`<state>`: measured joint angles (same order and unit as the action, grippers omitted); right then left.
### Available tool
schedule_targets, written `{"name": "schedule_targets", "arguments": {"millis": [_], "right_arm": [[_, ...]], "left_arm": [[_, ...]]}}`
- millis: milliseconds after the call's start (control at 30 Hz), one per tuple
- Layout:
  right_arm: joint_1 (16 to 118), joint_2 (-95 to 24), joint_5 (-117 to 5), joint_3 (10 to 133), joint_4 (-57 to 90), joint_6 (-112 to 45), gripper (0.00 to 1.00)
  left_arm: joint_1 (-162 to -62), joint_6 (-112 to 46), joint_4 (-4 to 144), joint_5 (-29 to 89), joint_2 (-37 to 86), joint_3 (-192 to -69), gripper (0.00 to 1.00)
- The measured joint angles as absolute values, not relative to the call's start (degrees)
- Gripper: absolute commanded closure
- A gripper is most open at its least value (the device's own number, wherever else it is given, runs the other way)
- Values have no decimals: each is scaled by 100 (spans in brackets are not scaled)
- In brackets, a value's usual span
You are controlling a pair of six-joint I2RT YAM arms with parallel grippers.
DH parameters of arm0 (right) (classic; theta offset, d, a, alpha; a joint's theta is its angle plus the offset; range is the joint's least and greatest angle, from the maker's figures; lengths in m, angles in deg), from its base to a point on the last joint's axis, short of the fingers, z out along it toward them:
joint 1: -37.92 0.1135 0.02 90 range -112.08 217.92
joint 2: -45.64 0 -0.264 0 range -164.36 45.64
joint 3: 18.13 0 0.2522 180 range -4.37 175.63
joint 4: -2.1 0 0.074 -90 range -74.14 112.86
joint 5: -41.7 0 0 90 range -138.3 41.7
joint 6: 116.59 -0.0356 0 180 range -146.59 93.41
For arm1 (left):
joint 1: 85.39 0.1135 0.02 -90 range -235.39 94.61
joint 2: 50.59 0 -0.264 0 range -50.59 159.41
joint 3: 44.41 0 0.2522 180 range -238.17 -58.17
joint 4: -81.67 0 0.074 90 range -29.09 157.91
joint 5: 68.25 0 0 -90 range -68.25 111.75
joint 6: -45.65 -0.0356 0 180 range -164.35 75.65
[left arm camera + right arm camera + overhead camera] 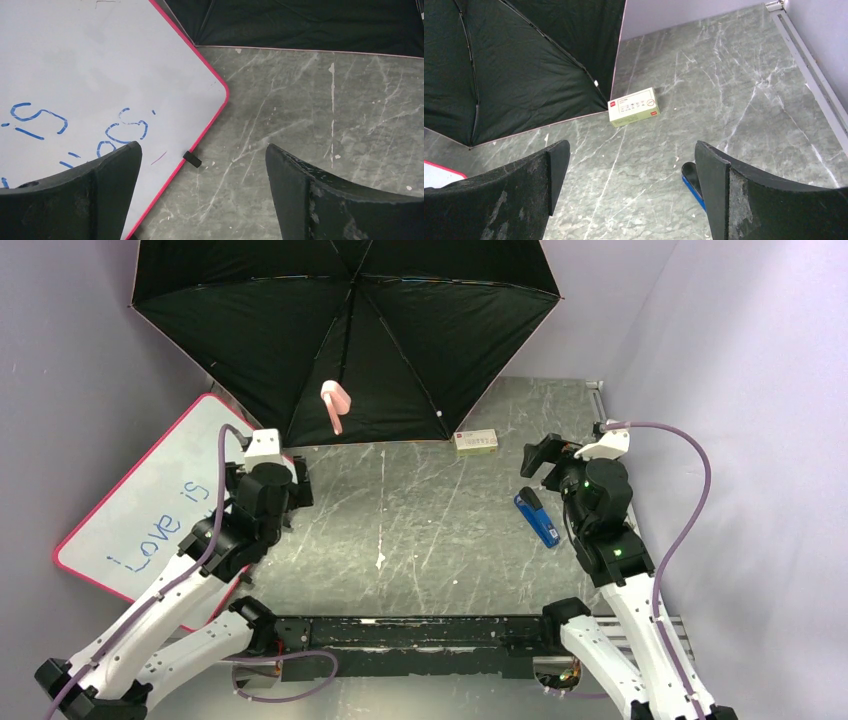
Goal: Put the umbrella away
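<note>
Top external: open umbrella at tabletop's far edge, handle pointing toward arms; small box beside, contents hidden. Left end effector, right end effector spread.

umbrella — black fabric, pink handle

There was one umbrella at the far side, with one pink handle. One whiteboard lay at the left, with two small black tabs on its red edge. One small box lay just right of the umbrella's near rim. One blue stapler lay at the right. There were two grippers, the left gripper and the right gripper, each with two fingers.
</note>
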<state>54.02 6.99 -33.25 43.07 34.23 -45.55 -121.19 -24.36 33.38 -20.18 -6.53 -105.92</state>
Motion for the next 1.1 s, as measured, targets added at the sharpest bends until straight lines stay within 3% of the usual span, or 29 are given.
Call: {"name": "schedule_targets", "arguments": {"millis": [500, 767, 1100], "right_arm": [[5417, 821, -3119, 4307, 3506, -4552, 0], [5419, 885, -3121, 4307, 3583, -4577, 0], [5433, 874, -3224, 4231, 3616, -4861, 0]], "left_arm": [[-12125, -2535, 3456, -2212, -660, -10616, 3], [-12143, -2642, 3397, -1961, -905, -10721, 8], [-12154, -2950, 2868, -1920, -586, -13381, 6]]}}
